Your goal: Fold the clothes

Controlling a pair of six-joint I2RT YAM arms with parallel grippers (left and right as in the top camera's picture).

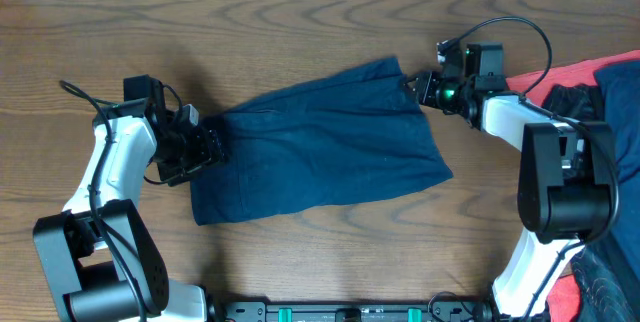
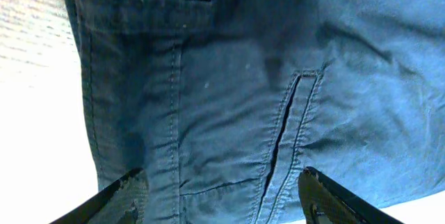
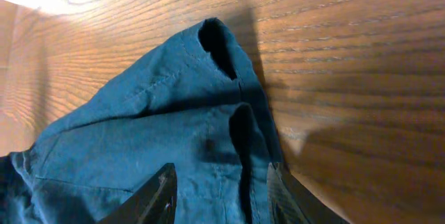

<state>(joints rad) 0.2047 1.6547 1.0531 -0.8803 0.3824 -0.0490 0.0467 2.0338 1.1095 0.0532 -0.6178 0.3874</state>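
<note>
The dark navy shorts (image 1: 320, 147) lie spread flat across the middle of the wooden table. My left gripper (image 1: 207, 149) is at their left edge, partly open, with the seamed fabric and a slit pocket (image 2: 278, 140) between its fingers (image 2: 219, 196). My right gripper (image 1: 415, 88) is at the shorts' far right corner. Its fingers (image 3: 221, 196) are partly apart and straddle the folded hem (image 3: 229, 113), which rests on the wood.
A bright red cloth (image 1: 560, 74) and other blue fabric (image 1: 622, 102) lie at the right edge behind the right arm. A dark crinkled garment (image 1: 610, 282) sits at the bottom right. Bare wood surrounds the shorts (image 3: 348, 78).
</note>
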